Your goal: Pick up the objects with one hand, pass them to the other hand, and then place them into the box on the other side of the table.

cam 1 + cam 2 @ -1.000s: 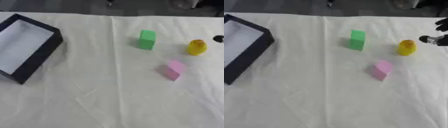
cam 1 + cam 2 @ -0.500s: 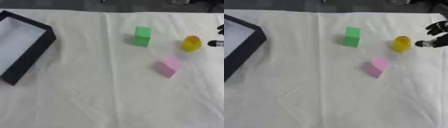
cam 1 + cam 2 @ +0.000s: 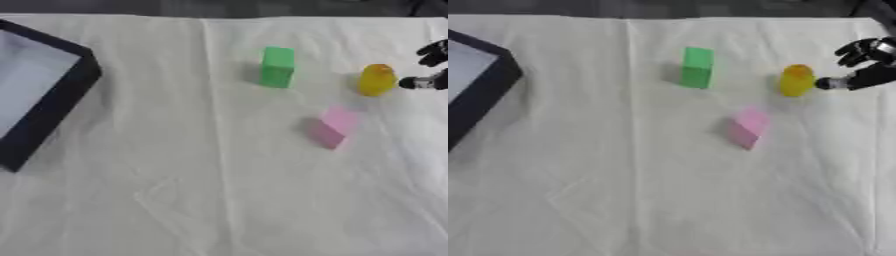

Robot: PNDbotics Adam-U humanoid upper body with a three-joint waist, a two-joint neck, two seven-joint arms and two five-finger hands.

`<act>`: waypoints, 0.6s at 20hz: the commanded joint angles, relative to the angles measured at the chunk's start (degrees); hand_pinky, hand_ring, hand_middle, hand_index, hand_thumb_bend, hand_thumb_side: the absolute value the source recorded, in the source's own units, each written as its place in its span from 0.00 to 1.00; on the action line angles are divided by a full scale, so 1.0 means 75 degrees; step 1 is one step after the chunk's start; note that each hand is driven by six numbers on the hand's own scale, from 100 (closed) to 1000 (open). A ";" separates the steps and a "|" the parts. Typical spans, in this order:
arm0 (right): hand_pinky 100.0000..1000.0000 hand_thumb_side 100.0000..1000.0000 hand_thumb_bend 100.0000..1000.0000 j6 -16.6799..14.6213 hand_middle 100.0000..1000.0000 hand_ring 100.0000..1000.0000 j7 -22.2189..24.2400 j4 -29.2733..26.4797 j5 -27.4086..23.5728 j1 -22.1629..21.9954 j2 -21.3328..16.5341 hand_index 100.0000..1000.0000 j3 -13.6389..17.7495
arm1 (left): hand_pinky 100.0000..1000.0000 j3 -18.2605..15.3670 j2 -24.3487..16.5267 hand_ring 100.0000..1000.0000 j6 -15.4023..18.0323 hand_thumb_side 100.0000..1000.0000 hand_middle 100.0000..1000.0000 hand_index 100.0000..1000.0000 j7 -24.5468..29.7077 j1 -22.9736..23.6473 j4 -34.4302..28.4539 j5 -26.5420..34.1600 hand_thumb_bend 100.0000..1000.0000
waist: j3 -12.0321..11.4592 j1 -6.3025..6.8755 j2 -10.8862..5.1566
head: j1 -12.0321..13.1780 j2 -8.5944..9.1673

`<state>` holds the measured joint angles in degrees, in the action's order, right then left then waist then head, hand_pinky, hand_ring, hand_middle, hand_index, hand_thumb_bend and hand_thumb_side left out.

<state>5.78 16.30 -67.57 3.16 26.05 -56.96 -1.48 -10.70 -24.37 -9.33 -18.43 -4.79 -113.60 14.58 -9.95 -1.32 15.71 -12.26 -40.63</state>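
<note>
Reaching in from the right edge of the surface (image 3: 219, 200), the right robot hand (image 3: 866, 65) is hovering just beside the yellow object (image 3: 796, 80), on its right. One digit is stretching toward the yellow object, its tip very near it, though whether it is touching cannot be told; the other fingers (image 3: 852, 50) are curving loosely above, spread apart and closing on nothing. The left robot hand is not showing in either view.

The yellow object is standing upright near the far right part of the surface, which is lying under a creased white cloth. To its left, well apart, a green block (image 3: 277, 67) is standing upright nearer the middle of the far edge. A pink block (image 3: 332, 126) is lying tilted, closer to the near edge than the other two, between them from side to side.

At the left edge of the surface, a black box (image 3: 61, 100) with a pale inside is sitting askew, partly cut off by the view and well apart from all three objects.
</note>
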 commanded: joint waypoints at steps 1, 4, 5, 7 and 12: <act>0.68 0.27 0.59 0.0002 0.69 0.83 -0.0107 0.0084 0.0097 0.0174 -0.0161 0.82 0.0017 | 0.83 -0.0011 -0.0138 0.58 0.0018 0.78 0.63 0.78 0.0035 -0.0092 -0.0132 -0.0031 0.00 | -0.0029 0.0009 -0.0081 | -0.0057 0.0137; 0.69 0.27 0.59 -0.0012 0.69 0.84 -0.0101 0.0142 0.0191 0.0225 -0.0112 0.82 -0.0034 | 0.83 0.0003 -0.0112 0.58 0.0012 0.78 0.63 0.78 0.0050 -0.0116 -0.0132 -0.0033 0.00 | -0.0088 0.0009 -0.0041 | -0.0091 0.0164; 0.69 0.27 0.59 -0.0016 0.69 0.84 -0.0096 0.0160 0.0216 0.0235 -0.0099 0.82 -0.0040 | 0.83 0.0006 -0.0106 0.58 0.0011 0.78 0.63 0.78 0.0053 -0.0119 -0.0132 -0.0036 0.00 | -0.0101 0.0010 -0.0032 | -0.0099 0.0170; 0.69 0.27 0.59 -0.0028 0.69 0.84 -0.0088 0.0186 0.0246 0.0248 -0.0085 0.82 -0.0043 | 0.83 0.0007 -0.0102 0.58 0.0010 0.78 0.63 0.78 0.0057 -0.0120 -0.0132 -0.0042 0.00 | -0.0111 0.0010 -0.0025 | -0.0104 0.0175; 0.69 0.27 0.59 -0.0047 0.69 0.83 -0.0102 0.0311 0.0296 0.0293 0.0021 0.83 -0.0049 | 0.83 0.0018 -0.0091 0.58 0.0029 0.78 0.63 0.78 0.0072 -0.0168 -0.0132 -0.0043 0.00 | -0.0185 0.0003 0.0045 | -0.0142 0.0238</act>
<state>5.62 15.65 -65.21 4.96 27.38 -55.09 -2.21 -10.36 -24.10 -9.24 -18.06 -5.54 -113.60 14.53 -11.36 -1.31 16.84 -13.12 -39.64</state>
